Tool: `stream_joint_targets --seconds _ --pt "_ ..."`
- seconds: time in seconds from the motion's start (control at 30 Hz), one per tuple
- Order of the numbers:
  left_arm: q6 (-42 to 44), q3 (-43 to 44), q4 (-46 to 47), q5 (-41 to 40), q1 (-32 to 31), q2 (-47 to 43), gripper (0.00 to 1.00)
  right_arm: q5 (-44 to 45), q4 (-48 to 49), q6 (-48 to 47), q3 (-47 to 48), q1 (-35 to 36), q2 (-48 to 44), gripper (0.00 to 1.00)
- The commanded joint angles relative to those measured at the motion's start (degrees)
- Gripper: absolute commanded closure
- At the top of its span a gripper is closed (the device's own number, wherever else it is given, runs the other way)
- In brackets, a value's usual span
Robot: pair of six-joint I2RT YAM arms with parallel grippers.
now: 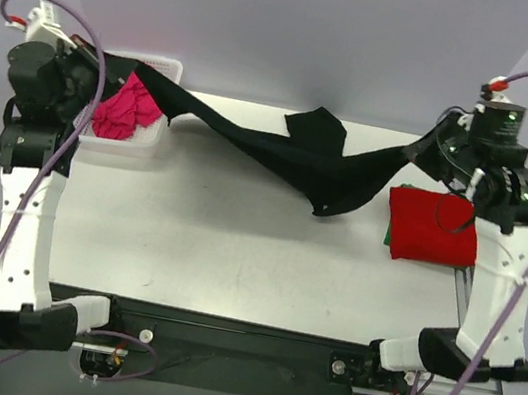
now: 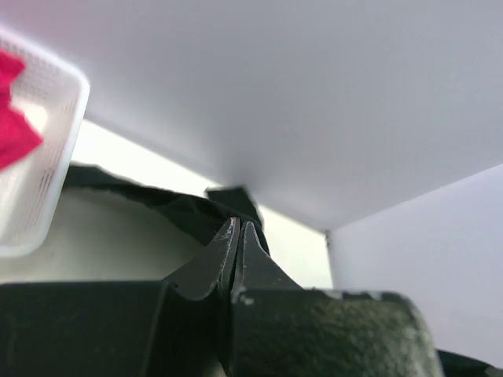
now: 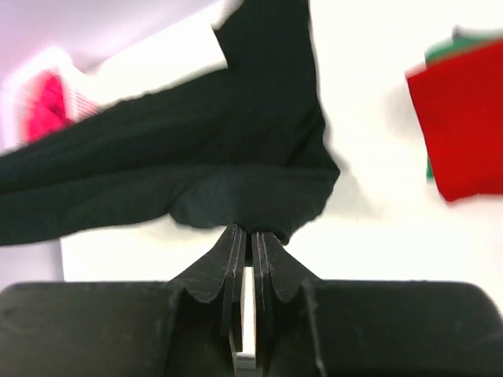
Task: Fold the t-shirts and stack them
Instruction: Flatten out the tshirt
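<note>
The black t-shirt (image 1: 302,153) hangs stretched in the air across the table's far half, between both grippers. My left gripper (image 1: 114,66) is shut on its left end above the basket; in the left wrist view the tips (image 2: 238,225) pinch the black cloth (image 2: 169,208). My right gripper (image 1: 424,148) is shut on its right end; in the right wrist view the tips (image 3: 245,230) pinch the black cloth (image 3: 236,157). The red t-shirt (image 1: 432,226) lies folded on the table at the right, also in the right wrist view (image 3: 464,126). The magenta-pink t-shirt (image 1: 125,108) lies crumpled in the basket.
The white mesh basket (image 1: 151,143) stands at the table's far left. Something green (image 1: 387,240) pokes out under the red t-shirt. The black rail (image 1: 240,341) with the arm bases runs along the near edge.
</note>
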Motion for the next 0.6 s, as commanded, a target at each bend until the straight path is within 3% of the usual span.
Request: stream_joint_targets --seconds 0.0,0.13,0.3,0.43,0.57 --pt "-3.8 2.4 9.3 -5.5 1.0 -7.5 1.00 2.1 9.4 -2.8 -1.1 0.0 -9.3 1.00" --pt "-3.6 4.3 10.9 -9.9 1.0 -13.2 1.00 2.8 16.3 -5.1 -1.9 -0.1 -15.5 1.00" --pt "-3.1 9.5 10.8 -11.8 0.9 -14.1 1.00 4.2 22.6 -6.0 -1.6 -0.1 -21.3 1.00" --pt "-2.4 14.1 10.6 -12.7 0.2 -13.4 1.00 4.6 24.7 -5.8 -1.0 -0.2 -22.9 1.00" --pt "-2.1 13.3 10.4 -12.3 -0.1 -11.9 1.00 5.0 24.8 -5.7 -1.0 -0.1 -22.1 1.00"
